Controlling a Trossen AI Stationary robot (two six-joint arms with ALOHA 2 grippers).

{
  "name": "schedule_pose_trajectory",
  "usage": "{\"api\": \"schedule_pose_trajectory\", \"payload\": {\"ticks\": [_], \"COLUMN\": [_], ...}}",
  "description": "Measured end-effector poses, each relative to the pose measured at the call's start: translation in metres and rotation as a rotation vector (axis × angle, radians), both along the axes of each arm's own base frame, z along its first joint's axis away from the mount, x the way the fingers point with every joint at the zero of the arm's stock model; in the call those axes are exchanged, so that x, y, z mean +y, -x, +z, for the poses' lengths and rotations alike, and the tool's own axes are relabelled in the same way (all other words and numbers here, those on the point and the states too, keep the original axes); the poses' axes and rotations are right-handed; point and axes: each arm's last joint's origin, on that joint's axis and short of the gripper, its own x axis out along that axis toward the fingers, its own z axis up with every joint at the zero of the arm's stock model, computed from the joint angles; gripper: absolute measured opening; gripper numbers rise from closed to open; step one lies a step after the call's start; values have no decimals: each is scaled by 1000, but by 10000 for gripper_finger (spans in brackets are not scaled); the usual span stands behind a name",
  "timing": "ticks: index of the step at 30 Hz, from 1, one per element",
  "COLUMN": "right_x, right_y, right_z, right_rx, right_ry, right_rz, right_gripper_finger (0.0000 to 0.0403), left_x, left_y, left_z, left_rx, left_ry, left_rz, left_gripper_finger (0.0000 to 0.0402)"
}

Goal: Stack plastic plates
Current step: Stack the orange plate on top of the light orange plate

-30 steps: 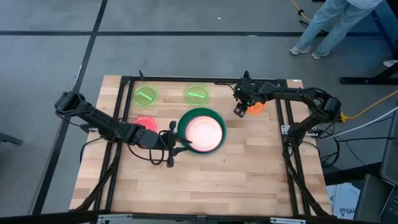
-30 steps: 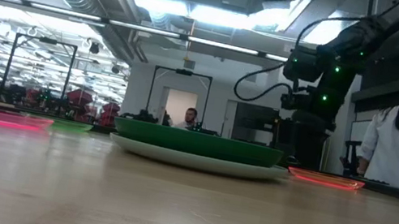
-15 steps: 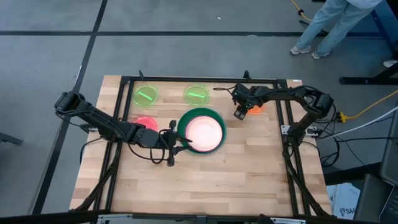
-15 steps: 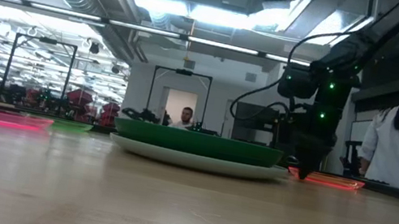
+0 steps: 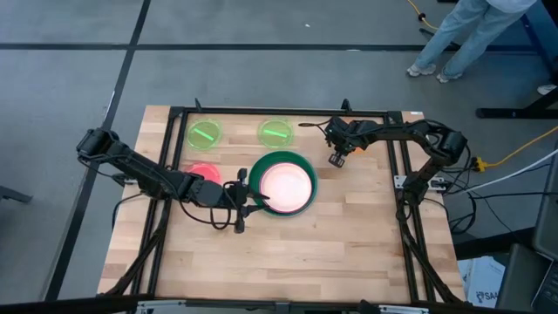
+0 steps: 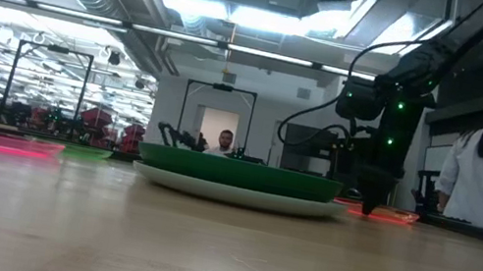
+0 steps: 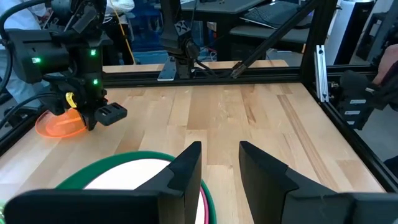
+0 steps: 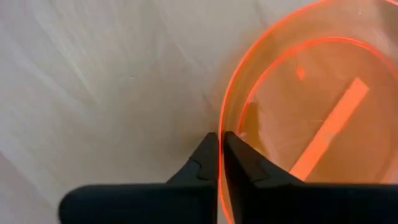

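A stack of plastic plates (image 5: 281,183) sits mid-table: a dark green plate under a pale pink one. A small orange plate (image 8: 311,112) lies on the wood at the far right, with my right gripper (image 8: 221,152) shut on its rim. Two lime green plates (image 5: 205,133) (image 5: 276,133) lie along the far edge. A pink-red plate (image 5: 202,172) lies left of the stack. My left gripper (image 7: 219,171) stands open and holds nothing, high above the stack's left rim (image 7: 155,158). My right gripper pinches the orange plate's rim (image 8: 222,121) on the side toward the stack. One finger (image 8: 239,165) is inside the rim and the other outside. The fingers come from above, pointing down (image 6: 368,210). The plate lies on the table.
A black frame rail (image 5: 261,112) runs along the table's far edge, and more rails run down both sides. Bare wood stretches between the stack and the near edge. A person (image 5: 462,35) stands on the floor beyond the far right corner.
My right gripper has come down and a little toward the table's left, onto the orange plate's rim. The orange plate has then shifted slightly toward the stack.
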Motion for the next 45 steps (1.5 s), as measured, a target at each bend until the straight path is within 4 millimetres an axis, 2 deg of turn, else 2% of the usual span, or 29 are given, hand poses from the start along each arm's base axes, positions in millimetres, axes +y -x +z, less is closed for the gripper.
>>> {"api": "schedule_pose_trajectory", "payload": {"ticks": [7, 13, 25, 34, 45], "right_x": [2, 17, 76, 121, 167], "right_y": [2, -2, -21, -38, -53], "right_z": [2, 19, 52, 57, 66], "right_rx": [10, -18, -140, -189, -346], "right_ry": [-8, 26, 99, 184, 216], "right_rz": [31, 106, 386, 613, 889], "right_gripper_finger": [4, 1, 1, 1, 1], "left_x": [0, 0, 0, 0, 0], "left_y": [0, 0, 0, 0, 0], "left_z": [0, 0, 0, 0, 0], "left_rx": [0, 0, 0, 0, 0], "left_ry": [0, 0, 0, 0, 0], "left_rz": [0, 0, 0, 0, 0], "left_gripper_finger": [101, 101, 101, 101, 101]}}
